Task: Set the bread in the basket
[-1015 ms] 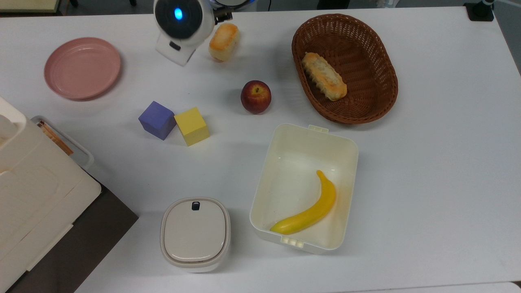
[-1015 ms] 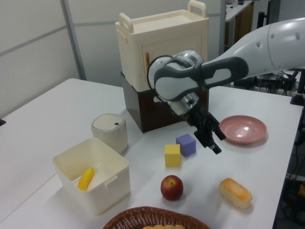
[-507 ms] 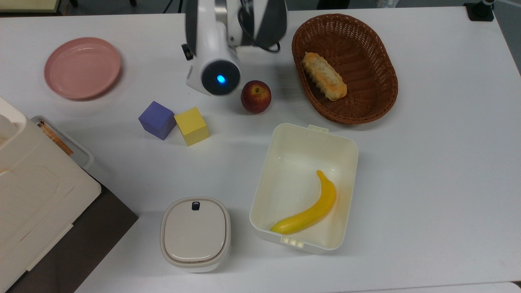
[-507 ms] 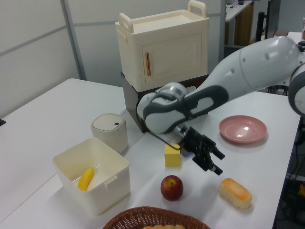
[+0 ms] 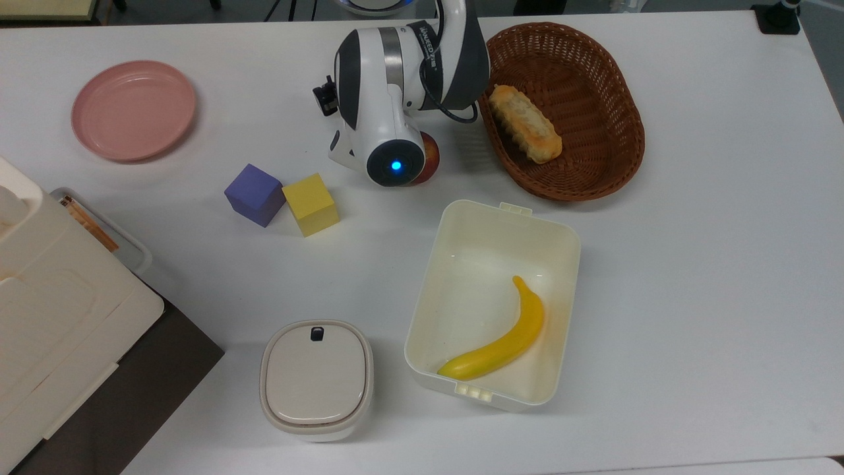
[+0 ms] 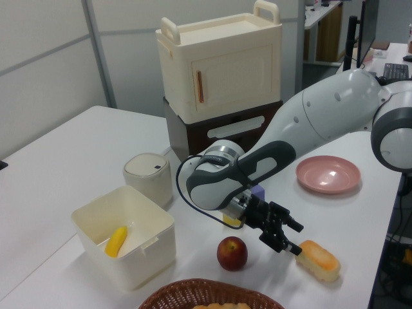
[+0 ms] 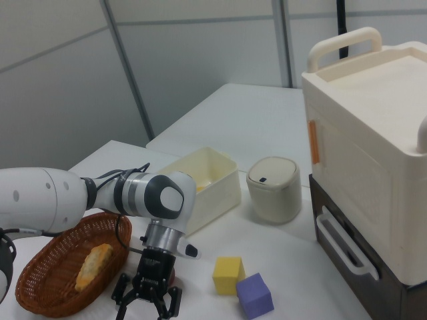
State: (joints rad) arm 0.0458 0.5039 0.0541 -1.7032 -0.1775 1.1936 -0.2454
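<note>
Beside the apple (image 6: 232, 253), the gripper (image 6: 288, 237) has swung down from mid-table over several seconds, fingers spread and empty, tips just short of the bread (image 6: 317, 260). The bread lies on the table, well apart from the basket (image 5: 593, 79), so the grasp looks imminent.

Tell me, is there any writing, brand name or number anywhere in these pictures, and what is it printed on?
A short line of light print runs along the dark band of the robot arm in the top view; it is too blurred to read.
No other words, numbers or signs can be made out.
</note>
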